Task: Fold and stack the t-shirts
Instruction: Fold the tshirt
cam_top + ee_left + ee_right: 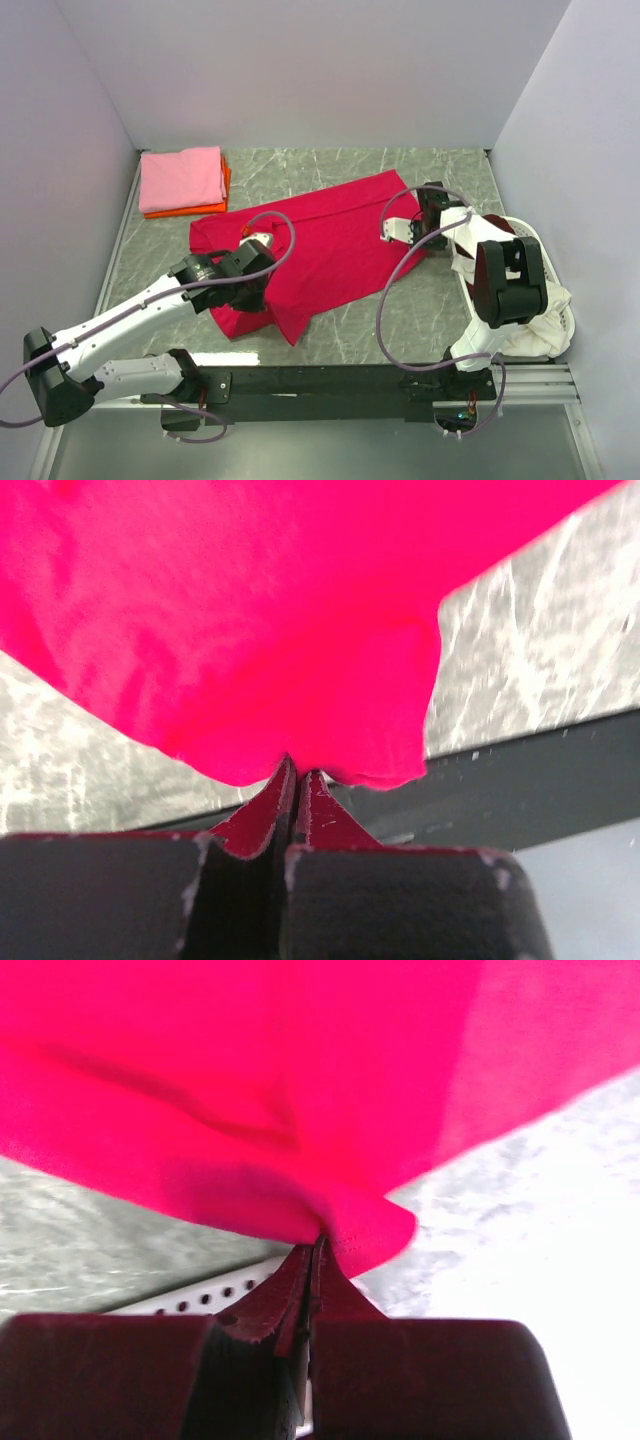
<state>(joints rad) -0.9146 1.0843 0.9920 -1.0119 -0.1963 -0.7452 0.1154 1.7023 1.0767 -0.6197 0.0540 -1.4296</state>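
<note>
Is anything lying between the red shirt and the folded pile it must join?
Nothing visible. The left pincer and right pincer pinch the red shirt; only bare table lies between it and the pink-and-orange pile.

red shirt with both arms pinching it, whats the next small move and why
Probably lift both pinched edges slightly and together, keeping the cloth taut. The left fingers and right fingers are each shut on an edge of the red shirt, which lies partly folded and skewed on the table, while a pink shirt sits folded on an orange one in the far left corner.
</note>
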